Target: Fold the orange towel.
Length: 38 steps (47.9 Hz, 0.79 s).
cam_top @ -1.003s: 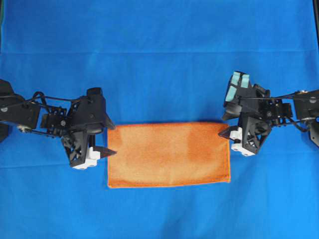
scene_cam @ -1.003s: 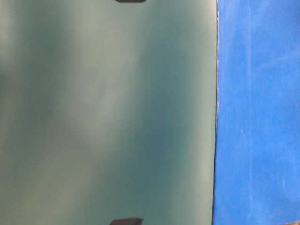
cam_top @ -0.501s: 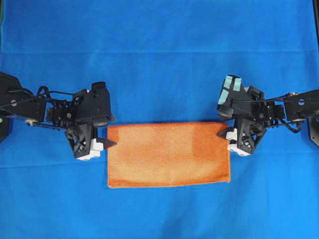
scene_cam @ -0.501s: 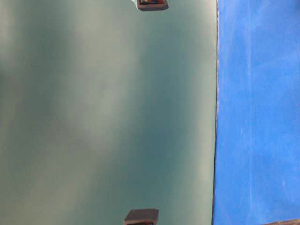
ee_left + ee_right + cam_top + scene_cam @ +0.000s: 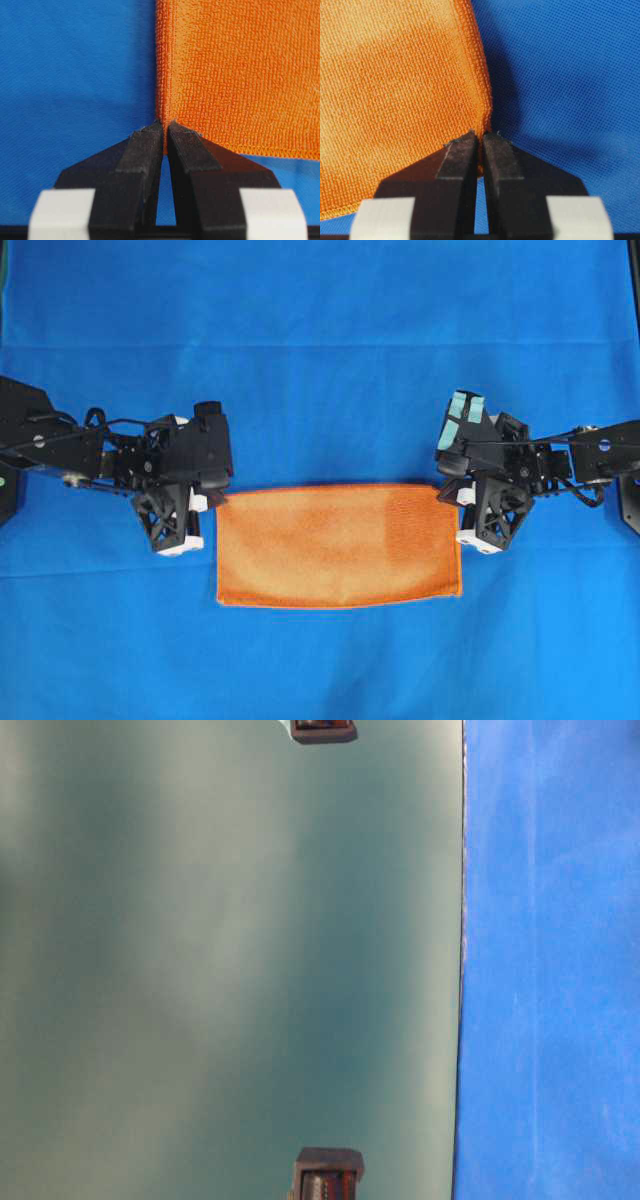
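Tools closed on opposite upper corners of the towel (image 5: 338,545): left tool (image 5: 165,131) pinches the corner at the left end, right tool (image 5: 480,140) the corner at the right end. Towel lies flat as a wide rectangle, mid-worktop, on the blue cloth (image 5: 320,350), between both arms.
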Available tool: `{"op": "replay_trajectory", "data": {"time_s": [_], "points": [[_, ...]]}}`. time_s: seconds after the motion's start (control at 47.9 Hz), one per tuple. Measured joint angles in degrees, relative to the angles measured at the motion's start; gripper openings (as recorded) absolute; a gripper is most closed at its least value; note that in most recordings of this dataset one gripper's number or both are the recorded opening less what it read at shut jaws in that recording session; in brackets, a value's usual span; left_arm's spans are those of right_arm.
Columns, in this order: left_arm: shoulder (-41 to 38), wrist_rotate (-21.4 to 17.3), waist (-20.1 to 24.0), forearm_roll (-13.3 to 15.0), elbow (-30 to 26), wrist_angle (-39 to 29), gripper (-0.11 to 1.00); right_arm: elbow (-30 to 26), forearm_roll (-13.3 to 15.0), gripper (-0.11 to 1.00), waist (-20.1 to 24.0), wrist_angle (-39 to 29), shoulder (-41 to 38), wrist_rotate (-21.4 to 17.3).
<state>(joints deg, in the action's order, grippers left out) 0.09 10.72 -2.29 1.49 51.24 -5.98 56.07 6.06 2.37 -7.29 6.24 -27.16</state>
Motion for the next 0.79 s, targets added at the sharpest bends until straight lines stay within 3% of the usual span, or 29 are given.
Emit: {"op": "replay_trajectory", "data": {"time_s": [0.334,0.606,0.794], "points": [[2.4,0.2,4.1,-0.1,-0.8,-2.4,0.01,0.0,0.0,0.02,0.1,-0.3,3.7,-0.3],[9.9,2.8,3.4,-0.1,-3.5,-9.2,0.01,0.0,0.1,0.02,0.1,-4.1,13.7,-0.2],[15.9,3.4,2.6,-0.1,-3.9,-9.9,0.01,-0.6,0.1,0.02,0.4,-8.7,20.0,-0.2]]}}
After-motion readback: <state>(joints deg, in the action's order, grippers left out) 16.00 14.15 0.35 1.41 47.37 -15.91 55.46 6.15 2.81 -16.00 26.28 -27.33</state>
